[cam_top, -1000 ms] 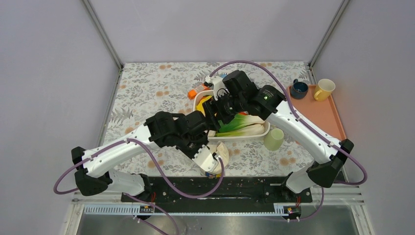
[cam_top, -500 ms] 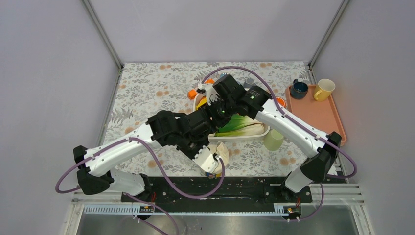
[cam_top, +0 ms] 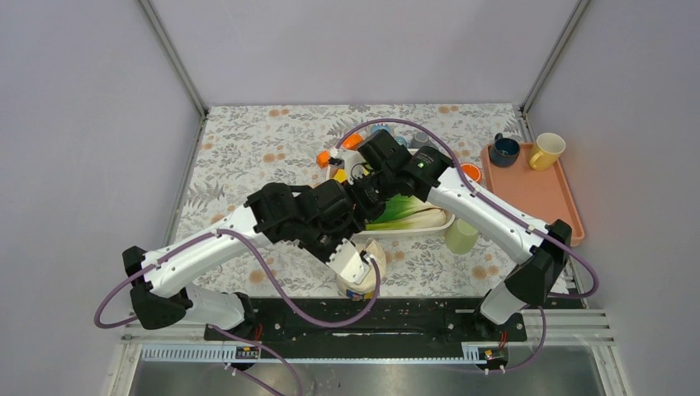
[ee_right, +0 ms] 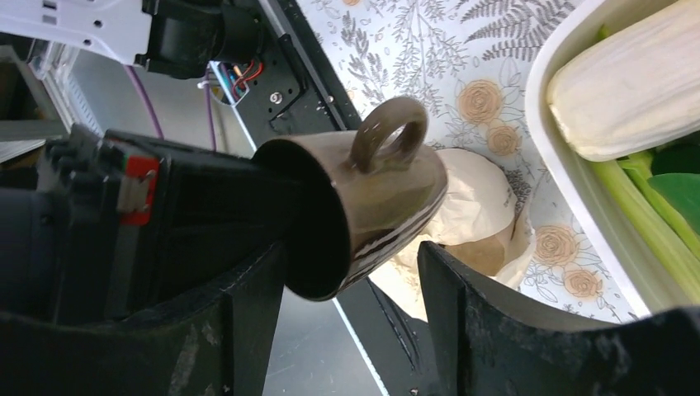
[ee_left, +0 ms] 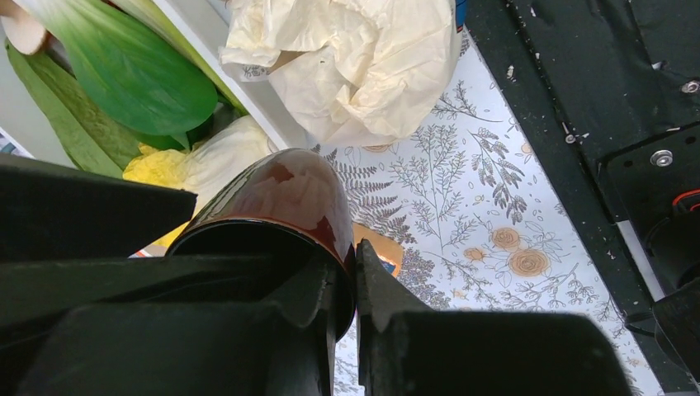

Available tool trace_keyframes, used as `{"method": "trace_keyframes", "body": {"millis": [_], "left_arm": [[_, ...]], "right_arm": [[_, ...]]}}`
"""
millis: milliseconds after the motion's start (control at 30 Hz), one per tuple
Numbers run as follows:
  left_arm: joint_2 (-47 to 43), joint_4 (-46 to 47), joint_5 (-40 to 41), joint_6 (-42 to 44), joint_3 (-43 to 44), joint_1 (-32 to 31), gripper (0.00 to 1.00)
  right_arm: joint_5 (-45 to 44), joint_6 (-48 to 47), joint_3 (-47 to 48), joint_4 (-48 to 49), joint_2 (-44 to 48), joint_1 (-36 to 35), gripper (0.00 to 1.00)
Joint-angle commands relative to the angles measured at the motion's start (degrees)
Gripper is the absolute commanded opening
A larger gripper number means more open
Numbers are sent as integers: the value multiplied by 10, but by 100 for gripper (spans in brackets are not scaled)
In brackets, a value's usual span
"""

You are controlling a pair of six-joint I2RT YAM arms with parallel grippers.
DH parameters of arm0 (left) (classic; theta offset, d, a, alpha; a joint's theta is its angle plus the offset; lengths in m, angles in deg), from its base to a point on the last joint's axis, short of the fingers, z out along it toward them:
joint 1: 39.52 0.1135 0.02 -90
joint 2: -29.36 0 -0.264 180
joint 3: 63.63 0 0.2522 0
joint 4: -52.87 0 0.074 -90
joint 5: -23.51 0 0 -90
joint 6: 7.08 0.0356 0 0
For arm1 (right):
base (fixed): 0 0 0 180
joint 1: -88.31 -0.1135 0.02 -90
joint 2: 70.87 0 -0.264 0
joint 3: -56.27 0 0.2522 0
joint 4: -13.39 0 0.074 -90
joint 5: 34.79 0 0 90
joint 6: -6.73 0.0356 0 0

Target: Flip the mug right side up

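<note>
The glossy brown mug (ee_left: 281, 198) is held in the air on its side above the table. My left gripper (ee_left: 353, 256) is shut on its rim, one finger inside the mouth and one outside. In the right wrist view the mug (ee_right: 371, 206) has its ring handle (ee_right: 388, 136) toward the top of the picture and its mouth toward the left gripper. My right gripper (ee_right: 351, 272) is open, with a finger on either side of the mug and not touching it. In the top view both grippers (cam_top: 359, 198) meet at the white tray's left end and hide the mug.
A white tray (cam_top: 450, 221) holds leafy greens and other food. A crumpled cream cloth (cam_top: 367, 262) lies below the mug. A pale green cup (cam_top: 462, 235) stands right of the tray. An orange tray (cam_top: 536, 194) carries a blue mug (cam_top: 504, 150) and a yellow mug (cam_top: 546, 151).
My right arm has swung left and nearer, bringing its open jaws around the mug held by my left gripper. The left arm has shifted only slightly.
</note>
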Motion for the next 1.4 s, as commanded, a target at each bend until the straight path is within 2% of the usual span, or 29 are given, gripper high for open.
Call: {"method": "trace_keyframes", "body": {"millis": [0, 267, 433, 467, 533, 633, 700, 800, 900, 1033, 1133, 1200, 1267, 1367], "left_arm": [[-18, 23, -16, 10, 23, 8, 0], [-14, 26, -50, 1, 39, 7, 0], [-11, 38, -38, -9, 44, 8, 0], [-10, 44, -33, -12, 44, 8, 0], [-7, 61, -20, -20, 41, 9, 0], [-6, 86, -18, -37, 41, 18, 0], [-12, 115, -5, -59, 33, 25, 1], [-26, 158, 18, -90, 18, 36, 39], [-40, 170, 20, -109, 13, 47, 56], [-65, 177, 30, -152, 15, 48, 69], [-87, 178, 36, -183, 14, 49, 75], [-100, 185, 48, -208, 11, 53, 79], [-112, 219, 75, -237, -9, 63, 86], [-115, 272, 107, -278, -40, 97, 90]], "right_arm": [[32, -6, -5, -1, 25, -1, 68], [-128, 11, 26, -4, -30, -3, 56], [-141, 7, 43, -4, -55, -14, 47], [-142, 5, 43, -4, -57, -17, 43], [-146, 4, 41, -1, -60, -19, 30], [-179, 3, 30, 7, -54, -19, 1], [-214, -1, 19, 15, -41, -19, 0], [-257, -5, 5, 32, -19, -15, 0], [-262, 0, -12, 52, 3, -1, 0], [-255, 6, -29, 69, 27, 35, 0], [-253, 7, -46, 80, 49, 75, 0], [-254, 7, -55, 83, 65, 115, 0], [-271, 6, -63, 86, 85, 166, 0], [-312, 10, -81, 93, 115, 253, 0]]}}
